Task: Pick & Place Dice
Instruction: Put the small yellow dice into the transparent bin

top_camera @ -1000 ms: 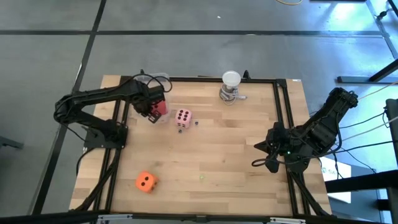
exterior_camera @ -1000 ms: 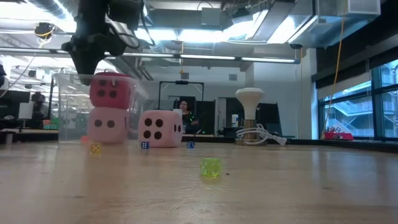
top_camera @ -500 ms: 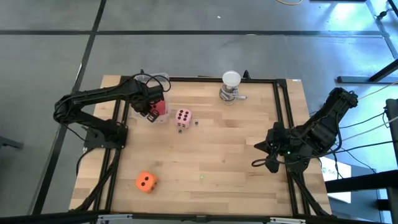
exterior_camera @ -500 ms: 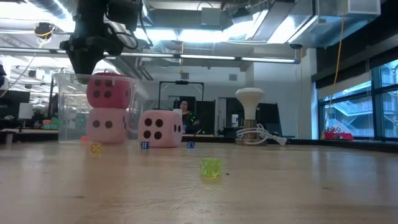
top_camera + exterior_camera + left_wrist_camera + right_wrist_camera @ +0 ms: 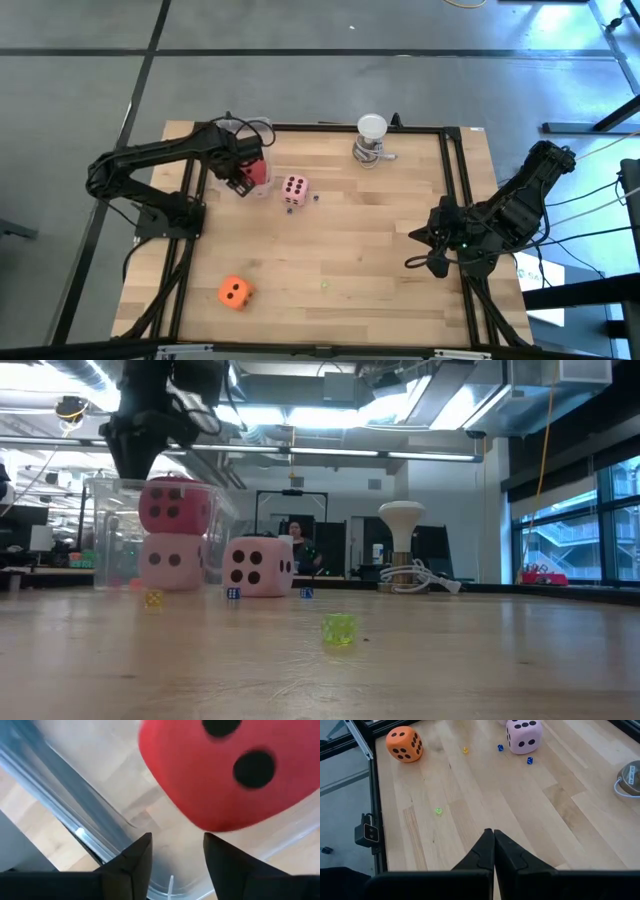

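The red die [image 5: 176, 507] sits on top of a pale pink die [image 5: 172, 560], which the high view hides under the red die [image 5: 258, 172]. My left gripper [image 5: 177, 842] is open just above and to the left of the red die [image 5: 225, 770], touching nothing. A second pale pink die [image 5: 293, 188] rests on the table beside the stack. The orange die [image 5: 234, 292] lies near the table's near left corner. My right gripper [image 5: 493, 845] is shut and waits at the table's right edge [image 5: 432, 262].
A clear plastic container [image 5: 108, 530] stands at the stack; whether the stack is inside it I cannot tell. A white round-topped object on a metal base [image 5: 371, 140] stands at the far edge. Tiny dice, among them a green one [image 5: 339, 630], lie scattered mid-table. Black rails frame the table.
My left gripper has opened and has barely moved. The red die has shifted slightly and stays on the pink die below.
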